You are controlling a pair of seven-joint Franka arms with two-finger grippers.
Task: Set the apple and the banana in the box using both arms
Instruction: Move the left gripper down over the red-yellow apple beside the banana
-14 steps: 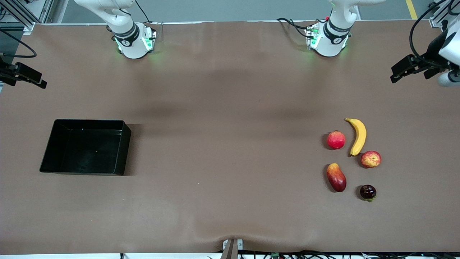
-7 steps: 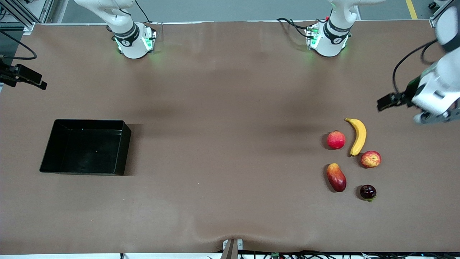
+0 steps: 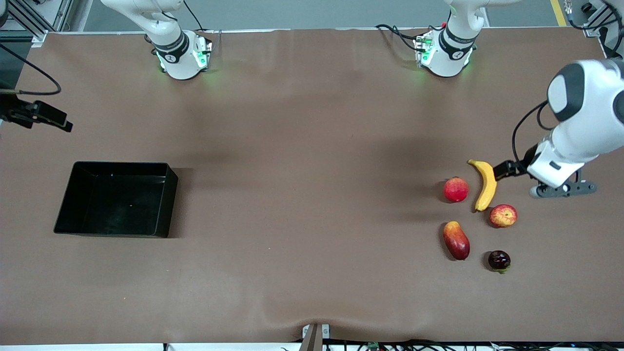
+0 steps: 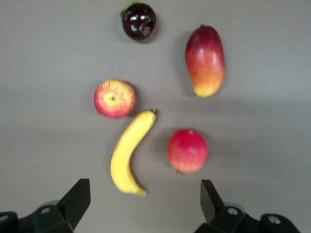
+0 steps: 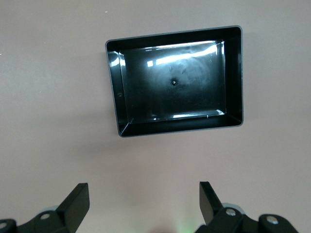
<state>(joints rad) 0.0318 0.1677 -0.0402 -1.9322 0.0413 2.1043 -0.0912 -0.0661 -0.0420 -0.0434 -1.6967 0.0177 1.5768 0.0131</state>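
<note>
The banana (image 3: 486, 185) lies on the brown table at the left arm's end. The apple (image 3: 503, 215), red with yellow blotches, lies beside the banana's nearer tip. The black box (image 3: 116, 200) stands empty at the right arm's end. My left gripper (image 3: 503, 171) hangs open and empty over the table beside the banana. In the left wrist view the banana (image 4: 130, 153) and the apple (image 4: 114, 98) lie ahead of the open gripper (image 4: 144, 199). My right gripper (image 3: 48, 118) hangs open and empty near the box. The right wrist view shows the box (image 5: 175, 97) ahead of that gripper (image 5: 143, 201).
A deep-red round fruit (image 3: 456, 189) lies beside the banana, toward the table's middle. A red-yellow mango (image 3: 456, 240) and a dark plum (image 3: 499, 260) lie nearer to the front camera. All three show in the left wrist view: the round fruit (image 4: 187, 150), mango (image 4: 205, 60), plum (image 4: 138, 21).
My left arm has swung in from the table's end and come down until its gripper is beside the banana. My right gripper has shifted slightly toward the box.
</note>
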